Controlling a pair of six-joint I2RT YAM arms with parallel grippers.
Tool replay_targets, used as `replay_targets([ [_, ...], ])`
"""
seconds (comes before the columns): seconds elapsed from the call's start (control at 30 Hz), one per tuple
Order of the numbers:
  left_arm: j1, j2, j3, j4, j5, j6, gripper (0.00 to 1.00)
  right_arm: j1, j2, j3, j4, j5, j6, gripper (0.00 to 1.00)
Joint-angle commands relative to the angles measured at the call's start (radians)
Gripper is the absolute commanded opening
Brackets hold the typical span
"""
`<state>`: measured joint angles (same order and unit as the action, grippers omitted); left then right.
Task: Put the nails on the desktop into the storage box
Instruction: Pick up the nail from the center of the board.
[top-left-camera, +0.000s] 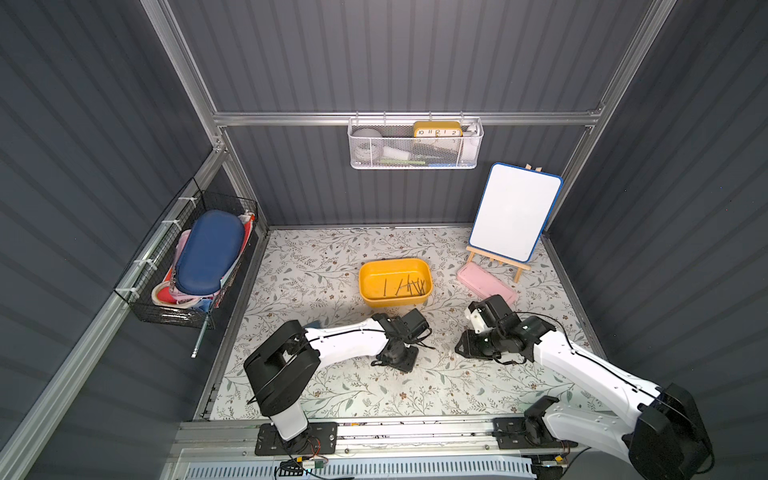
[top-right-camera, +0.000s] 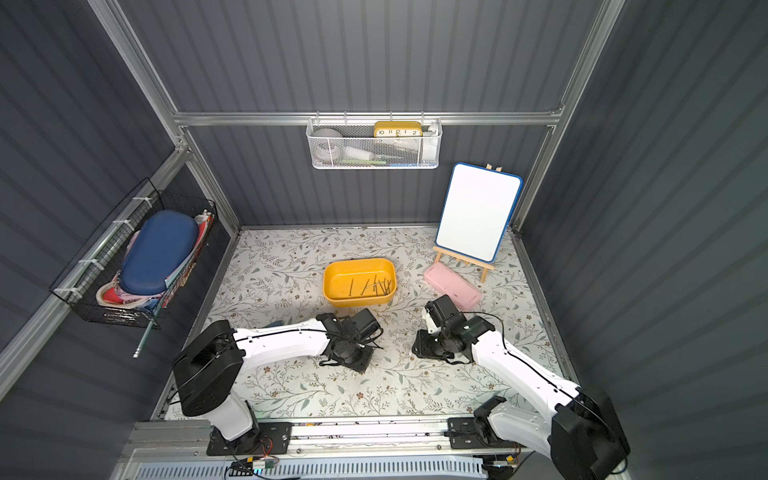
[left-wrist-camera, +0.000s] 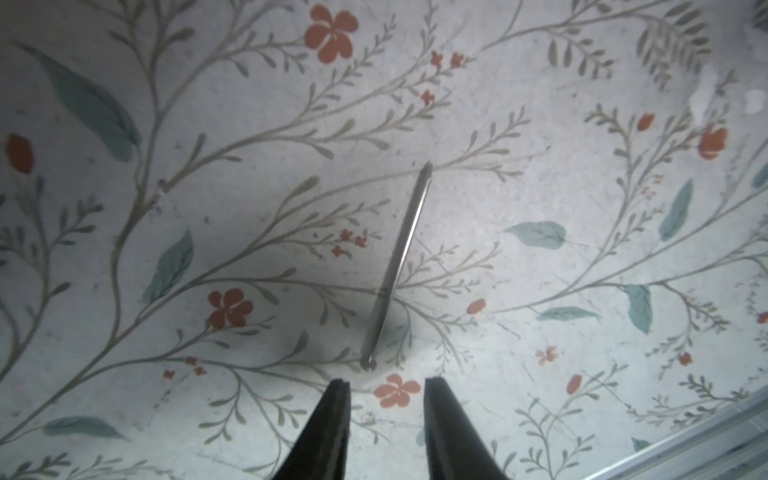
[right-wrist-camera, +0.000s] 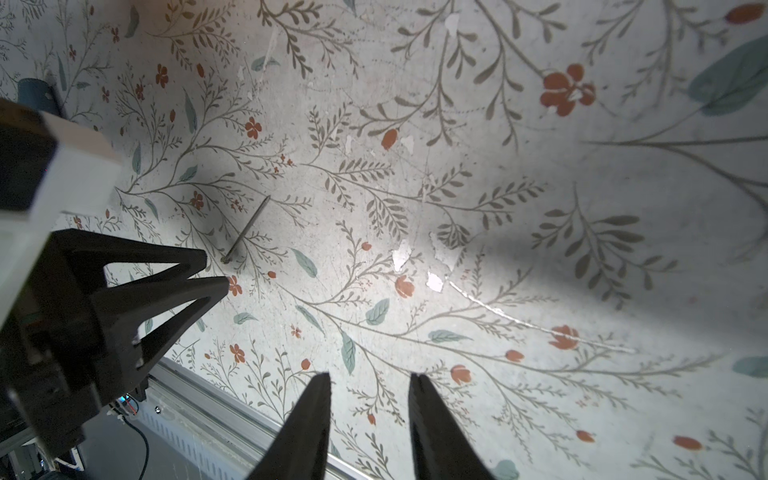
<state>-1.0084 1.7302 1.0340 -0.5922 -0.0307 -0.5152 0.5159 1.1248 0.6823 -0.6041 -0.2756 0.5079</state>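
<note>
We find one nail (left-wrist-camera: 399, 266) lying flat on the counter (top-left-camera: 353, 386), apart from the box (top-left-camera: 365, 286); in the top views we cannot make it out. A cluster of nails (top-left-camera: 409, 286) already lies in the box, toward its right half. The left end effector (left-wrist-camera: 384, 384) hangs low over the counter with its jaws apart and nothing between them. The nail's head sits just ahead of the tips, nearer one finger than the other, and the shank runs away from them at a slight slant. The right end effector (right-wrist-camera: 370, 380) is likewise parted and empty, hovering near the left one over bare counter. We judge the main hazard to be the pick itself. The nail is thin and lies flush on a hard surface, so tips that descend a little high would close over it, and tips that descend off line would strike the head and skid it away. A pinch taken at the head end alone would leave the long shank free to swing or slip out during the carry, dropping it short of the box. The printed twigs (left-wrist-camera: 291, 120) resemble the shank in tone and width, which invites a mistaken target. The two arms stand close, so a careless move by either risks contact.
</note>
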Motion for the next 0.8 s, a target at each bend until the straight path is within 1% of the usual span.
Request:
replay_targets([
  [0.0, -0.006, 0.050, 0.030, 0.008, -0.019, 0.034, 0.34, -0.004, 0.000, -0.017, 0.001, -0.007, 0.004, 0.36],
  [0.13, -0.006, 0.094, 0.033, 0.000, -0.031, 0.036, 0.30, -0.004, -0.005, -0.024, 0.003, -0.008, 0.005, 0.36],
  [0.37, -0.006, 0.096, 0.003, -0.015, -0.015, 0.036, 0.12, -0.005, -0.011, -0.030, 0.010, -0.006, 0.007, 0.36],
  [0.53, -0.009, 0.088, -0.022, -0.023, 0.018, 0.039, 0.01, -0.004, -0.006, -0.029, 0.012, -0.008, 0.009, 0.36],
  [0.63, -0.010, 0.089, -0.004, -0.040, 0.013, 0.034, 0.00, -0.004, -0.006, -0.031, 0.014, -0.005, 0.008, 0.36],
  [0.77, -0.009, 0.087, 0.125, -0.108, 0.004, 0.010, 0.00, -0.006, -0.006, -0.029, 0.013, -0.002, 0.009, 0.36],
])
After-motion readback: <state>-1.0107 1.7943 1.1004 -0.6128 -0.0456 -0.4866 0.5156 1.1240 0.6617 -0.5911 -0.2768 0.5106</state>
